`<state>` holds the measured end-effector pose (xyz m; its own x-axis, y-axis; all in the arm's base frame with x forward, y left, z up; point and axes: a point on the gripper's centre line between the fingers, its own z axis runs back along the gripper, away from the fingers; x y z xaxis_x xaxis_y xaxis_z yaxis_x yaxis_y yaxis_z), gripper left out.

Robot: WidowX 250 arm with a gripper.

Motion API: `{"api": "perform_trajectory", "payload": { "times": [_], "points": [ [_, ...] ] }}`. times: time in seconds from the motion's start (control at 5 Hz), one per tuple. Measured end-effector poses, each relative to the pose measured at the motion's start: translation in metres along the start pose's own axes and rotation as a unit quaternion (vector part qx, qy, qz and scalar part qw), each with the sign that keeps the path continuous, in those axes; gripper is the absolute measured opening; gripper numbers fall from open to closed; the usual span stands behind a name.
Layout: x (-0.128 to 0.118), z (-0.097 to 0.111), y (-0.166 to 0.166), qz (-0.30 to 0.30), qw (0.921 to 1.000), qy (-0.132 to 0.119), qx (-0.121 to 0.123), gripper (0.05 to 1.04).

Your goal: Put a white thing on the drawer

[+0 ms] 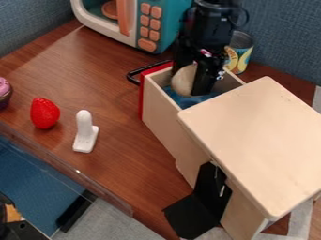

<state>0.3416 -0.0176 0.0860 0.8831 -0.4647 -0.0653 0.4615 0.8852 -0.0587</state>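
Note:
My gripper point(188, 79) hangs inside the open drawer point(164, 124) of the wooden cabinet, its fingers closed around a rounded beige object point(184, 80). The object is low in the drawer, over its blue inside; whether it touches the bottom cannot be told. On the brown table, left of the drawer, stands a white thing point(86, 131) with an upright rounded post and a flat foot. The drawer has a red front with a black handle. The cabinet's flat top point(257, 140) lies to the right of the gripper.
A red strawberry point(45, 113) and a pink-topped cupcake point(3, 93) are at the left. A toy microwave point(134, 23) stands at the back, and a can point(240, 51) is behind the drawer. A clear edge point(69, 171) borders the table's front; black brackets point(199, 206) are below the cabinet.

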Motion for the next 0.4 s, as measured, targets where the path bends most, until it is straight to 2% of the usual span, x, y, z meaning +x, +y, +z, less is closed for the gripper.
{"api": "perform_trajectory", "payload": {
  "times": [0.2, 0.4],
  "points": [
    [0.0039, 0.0001, -0.0035, 0.025, 0.9996, -0.012, -0.011, 0.883],
    [0.004, -0.0004, -0.0032, 0.038, 0.9991, -0.012, -0.011, 1.012]
  ]
}}
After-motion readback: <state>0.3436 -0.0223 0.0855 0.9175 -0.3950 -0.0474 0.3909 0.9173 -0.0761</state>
